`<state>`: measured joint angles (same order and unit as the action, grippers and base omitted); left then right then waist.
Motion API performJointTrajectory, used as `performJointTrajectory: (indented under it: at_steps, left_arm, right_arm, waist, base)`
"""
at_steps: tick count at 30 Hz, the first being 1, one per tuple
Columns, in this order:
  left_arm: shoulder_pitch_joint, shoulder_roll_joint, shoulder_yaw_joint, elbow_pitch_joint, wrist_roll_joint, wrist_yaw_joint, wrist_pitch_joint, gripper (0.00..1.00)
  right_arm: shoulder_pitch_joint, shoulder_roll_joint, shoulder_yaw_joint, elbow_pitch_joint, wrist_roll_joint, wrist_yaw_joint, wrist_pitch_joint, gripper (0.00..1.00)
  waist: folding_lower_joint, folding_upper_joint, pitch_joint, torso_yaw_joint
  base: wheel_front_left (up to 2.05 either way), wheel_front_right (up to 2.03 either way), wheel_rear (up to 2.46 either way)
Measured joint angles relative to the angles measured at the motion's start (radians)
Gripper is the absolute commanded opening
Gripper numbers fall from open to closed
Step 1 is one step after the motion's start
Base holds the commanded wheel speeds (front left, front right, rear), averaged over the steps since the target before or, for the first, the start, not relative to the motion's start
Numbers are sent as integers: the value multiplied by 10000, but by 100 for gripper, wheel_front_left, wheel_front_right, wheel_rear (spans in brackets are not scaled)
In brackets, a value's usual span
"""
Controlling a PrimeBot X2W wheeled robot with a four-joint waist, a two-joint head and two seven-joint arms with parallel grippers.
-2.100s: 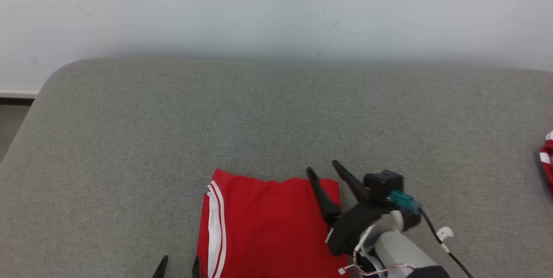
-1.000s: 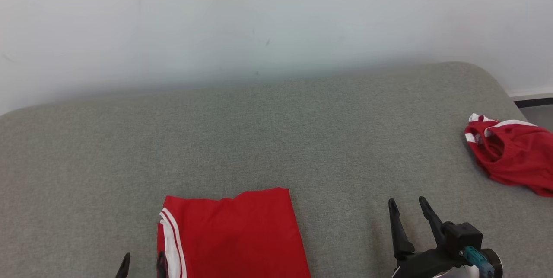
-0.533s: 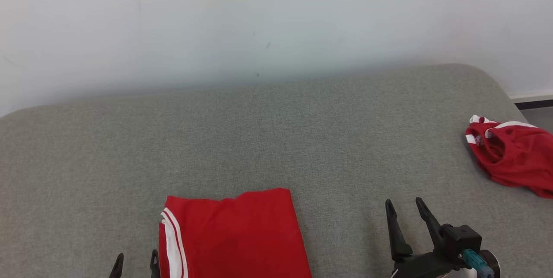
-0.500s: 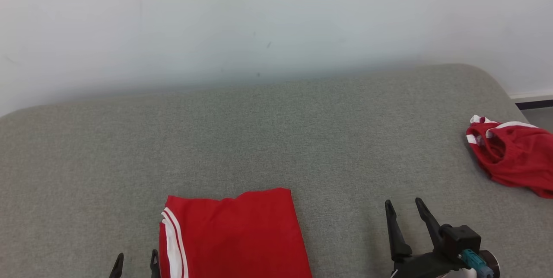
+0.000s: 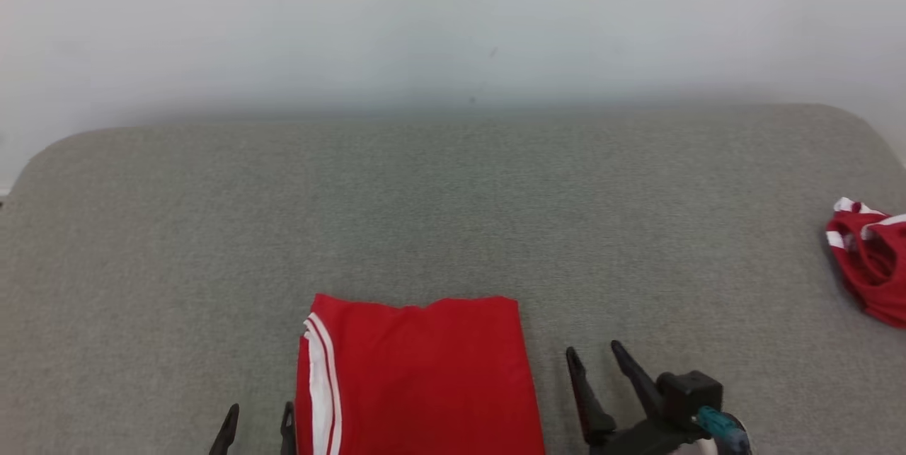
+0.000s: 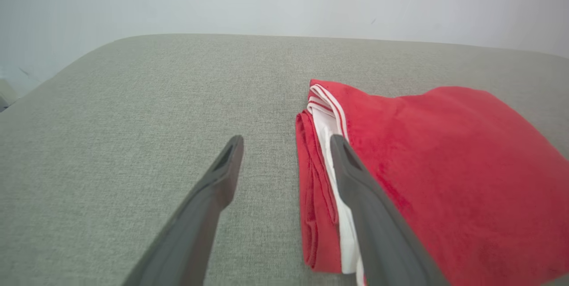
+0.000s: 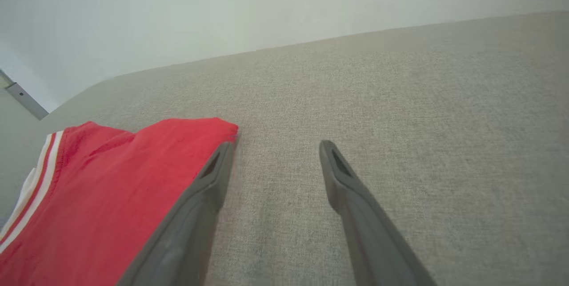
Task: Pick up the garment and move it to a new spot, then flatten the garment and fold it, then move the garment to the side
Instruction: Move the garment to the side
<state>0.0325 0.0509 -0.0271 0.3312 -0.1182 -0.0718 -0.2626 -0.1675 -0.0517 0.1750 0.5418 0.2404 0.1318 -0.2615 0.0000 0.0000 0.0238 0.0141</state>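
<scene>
My left pincer sits at the lower left of the head view, its two dark fingers spread apart and holding nothing; one finger lies along the white-striped edge of the folded red garment, and I cannot tell whether it touches; the garment lies flat on the grey padded surface, between my two pincers; my right pincer is also spread and empty, over bare surface just beside the garment's right edge; a crumpled red-and-white garment lies well apart at the far right; a pale wall stands behind.
</scene>
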Motion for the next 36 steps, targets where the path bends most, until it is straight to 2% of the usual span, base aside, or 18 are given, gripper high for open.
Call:
performJointTrajectory:
  at_steps: [8,13,18,19,20,21,26,36]
  left_arm:
    - [-24,4,-136,174,-115,-31,0,100]
    - [-140,2,-232,173,-115,-75,0,100]
    - [-140,2,-236,173,-157,-27,0,100]
    - [-140,2,-232,174,-157,-23,0,100]
    - [-140,2,-226,176,-159,-15,0,100]
    - [-139,2,-207,186,-159,-15,0,100]
    - [-139,0,-201,211,-167,-77,0,100]
    - [62,4,-109,261,-167,-165,0,100]
  right_arm:
    - [-778,15,1266,1292,1089,0,0,100]
    - [-1157,2,1306,2410,1452,0,61,100]
    - [-1530,4,1841,2941,2069,0,100,100]
    - [-1608,0,1956,3028,2132,0,100,62]
    - [-1651,-2,2046,3108,2203,0,96,42]
    - [-1722,-2,2065,3189,2249,0,73,0]
    - [-1852,21,2111,3486,2322,2,10,0]
    - [-1719,36,1037,3306,1613,4,10,0]
  waist:
    - [0,0,219,783]
    - [0,0,352,1238]
    - [0,0,514,1518]
    - [0,0,542,1538]
    - [0,0,554,1542]
    - [0,0,553,1532]
    - [0,0,487,1316]
    - [0,0,286,-36]
  base:
    - [0,0,0]
    - [0,0,0]
    - [0,0,0]
    - [0,0,0]
    - [0,0,0]
    - [0,0,0]
    - [0,0,0]
    - [0,0,0]
